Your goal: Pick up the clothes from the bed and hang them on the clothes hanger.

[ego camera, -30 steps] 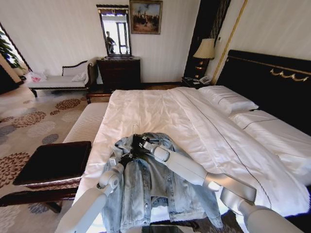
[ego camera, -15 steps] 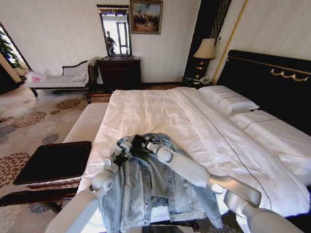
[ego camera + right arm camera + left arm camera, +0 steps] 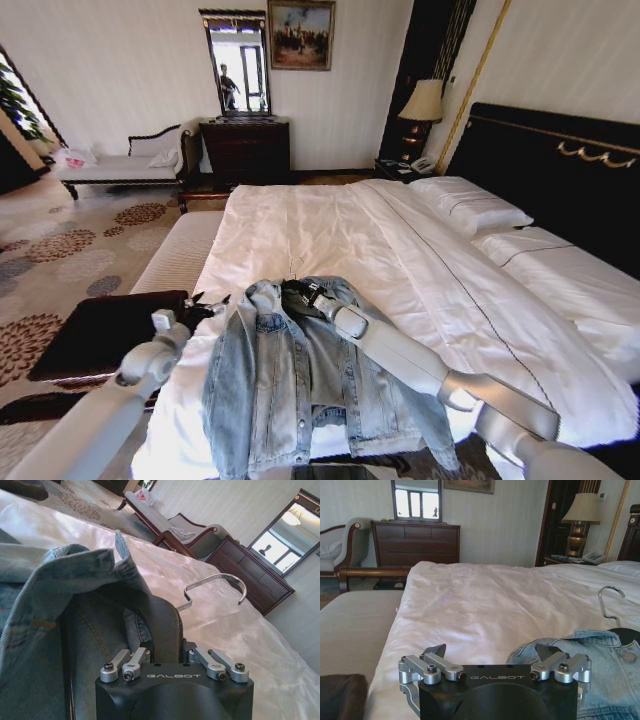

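Right end effector (image 3: 172,656), marked GALBOT, clamps the clothes hanger (image 3: 165,622) inside the denim jacket (image 3: 300,380); left end effector (image 3: 495,661) released.

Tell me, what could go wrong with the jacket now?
The right gripper alone holds the clothes hanger inside the jacket; the open left gripper is off to the side. The jacket might slide off the hanger when lifted. Its hem hangs over the edge of the bed and could drag.
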Available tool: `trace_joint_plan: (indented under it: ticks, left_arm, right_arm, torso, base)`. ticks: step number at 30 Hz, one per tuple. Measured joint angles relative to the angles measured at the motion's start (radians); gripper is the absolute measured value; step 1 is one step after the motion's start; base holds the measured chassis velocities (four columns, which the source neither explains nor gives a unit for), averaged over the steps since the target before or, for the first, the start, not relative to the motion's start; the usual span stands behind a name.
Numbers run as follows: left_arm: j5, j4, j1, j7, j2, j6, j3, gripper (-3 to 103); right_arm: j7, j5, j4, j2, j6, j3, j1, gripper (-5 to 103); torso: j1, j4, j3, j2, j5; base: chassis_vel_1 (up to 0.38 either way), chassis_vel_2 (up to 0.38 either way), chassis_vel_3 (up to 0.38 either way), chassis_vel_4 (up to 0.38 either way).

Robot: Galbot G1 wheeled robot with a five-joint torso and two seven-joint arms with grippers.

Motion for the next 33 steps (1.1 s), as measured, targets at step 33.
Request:
trace_joint_plan:
  ticks: [33]
  left_arm:
    - [-0.088,0.188,0.187,0.157,0.071,-0.285,-0.152,100]
  right_arm:
    - [-0.016,-0.017,-0.081,0.07,0.027,-0.063,0.05,28]
  torso:
    - [0.0,0.0,0.0,0.0,0.0002]
  base:
    - [0.0,0.0,0.0,0.0]
